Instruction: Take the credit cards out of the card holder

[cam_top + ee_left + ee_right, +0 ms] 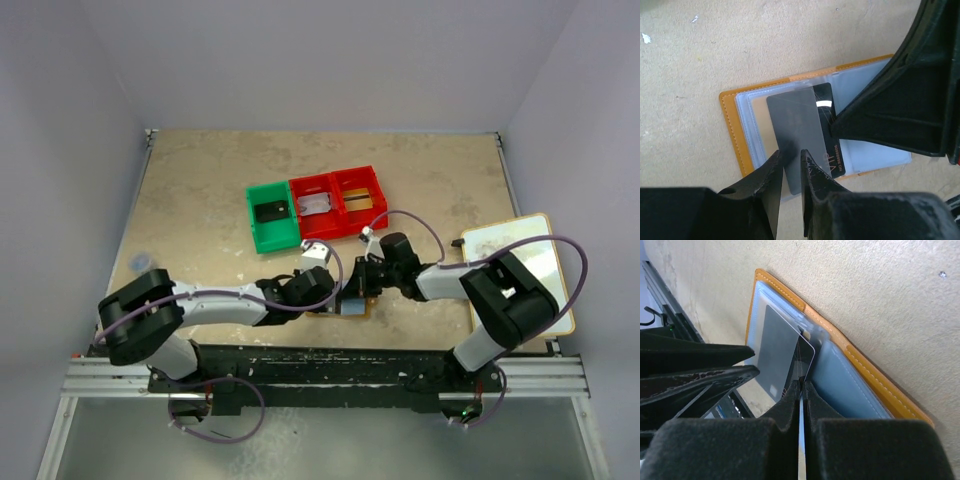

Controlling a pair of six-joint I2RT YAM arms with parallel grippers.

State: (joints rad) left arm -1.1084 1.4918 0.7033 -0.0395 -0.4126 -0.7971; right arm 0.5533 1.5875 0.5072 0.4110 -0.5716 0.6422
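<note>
Plainly, the credit cards are light, stiff, slick plastic; each is best pinched by a free edge and slid flat out of its pocket, never bent. The card holder (732, 130) lies open on the surface (200, 200), at 6 o'clock from the bins (332, 195). The right pincer (801, 386) is clamped tight on the black card (832, 156). The left pincer (791, 155) straddles the 6 o'clock edge of the grey card (792, 120), jaws a slit apart; whether it truly grips, I cannot tell.

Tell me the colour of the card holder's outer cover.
The card holder cover is orange-tan with pale stitching, best seen in the right wrist view.
</note>
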